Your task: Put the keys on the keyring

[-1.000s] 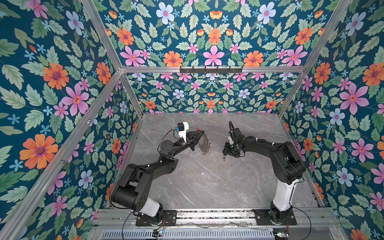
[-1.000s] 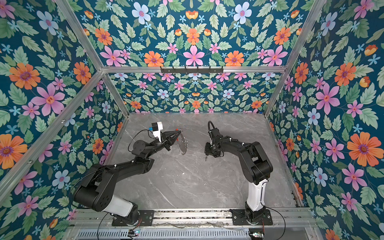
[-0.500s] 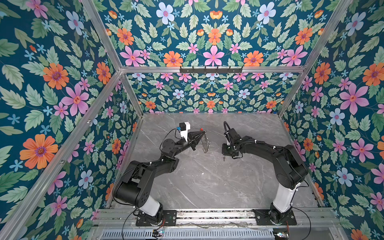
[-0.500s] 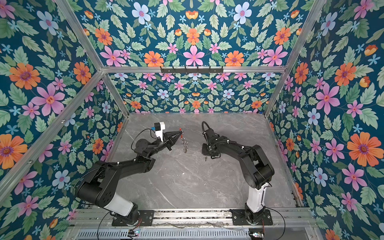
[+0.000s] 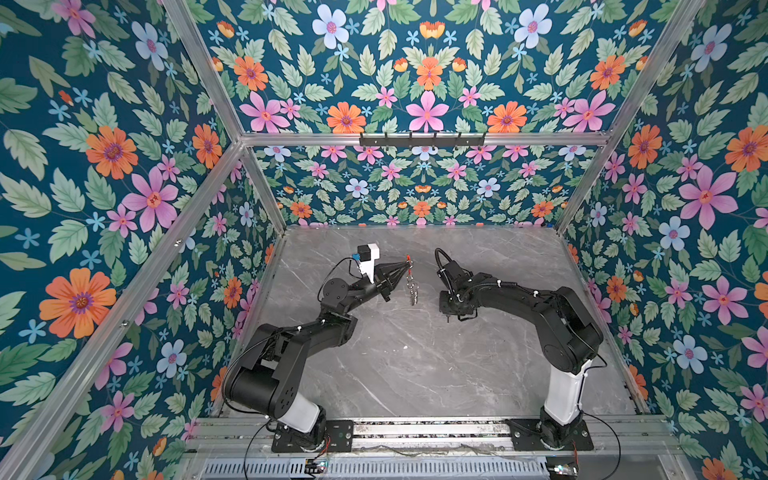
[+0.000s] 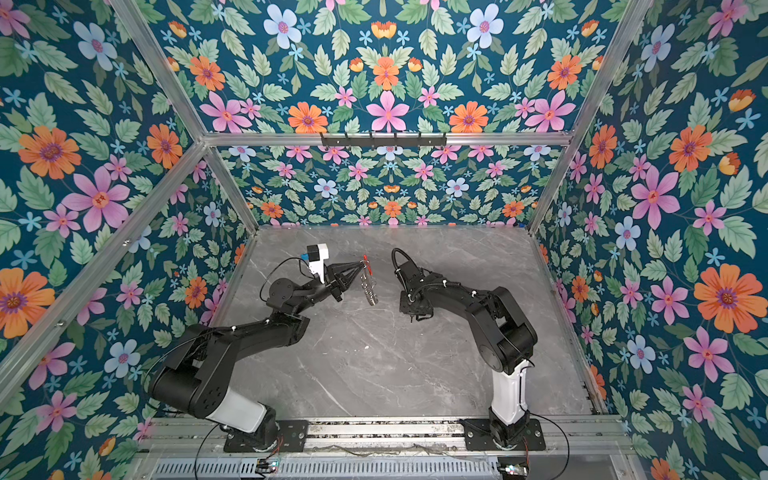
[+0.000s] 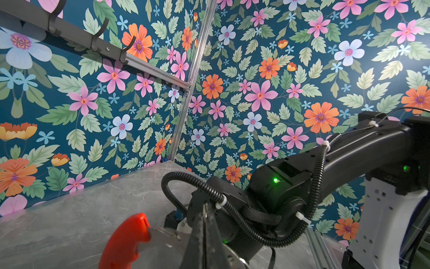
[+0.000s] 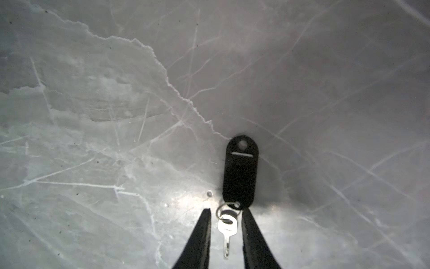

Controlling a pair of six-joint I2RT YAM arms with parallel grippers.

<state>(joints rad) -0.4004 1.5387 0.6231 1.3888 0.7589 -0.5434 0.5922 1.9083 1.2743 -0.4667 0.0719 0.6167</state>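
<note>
Your worktop (image 5: 415, 365) is grey marble, shut in by floral walls (image 5: 124, 166) at the back and on both sides. An aluminium base rail (image 5: 415, 428) runs along the near edge, and both arms are bolted to it. Both end effectors sit around the middle of the worktop, well apart from every wall. Open marble runs from them back to the rear wall and forward to the rail, and a strip of it lies between the two arms.

Your left end effector (image 5: 404, 266) is clamped on the keyring (image 5: 412, 286) at its red side. In both top views the keyring hangs edge-on below the fingertips, a thin silver strip with a spot of red at the top. Its lower edge hangs clear of the marble. The left wrist view shows the red curved piece (image 7: 126, 242) and the flat grey plate close up.

Your right end effector (image 8: 226, 210) points down at the worktop, to the right of the keyring and apart from it. Its jaws stand narrowly apart, straddling the keys (image 8: 240, 172), which lie flat on the marble. These are a black oblong tag with a hole and a slot at one end and a little split ring (image 8: 221, 209) at the other. A small silver key (image 8: 226, 227) lies between the fingers with a gap on each side.
</note>
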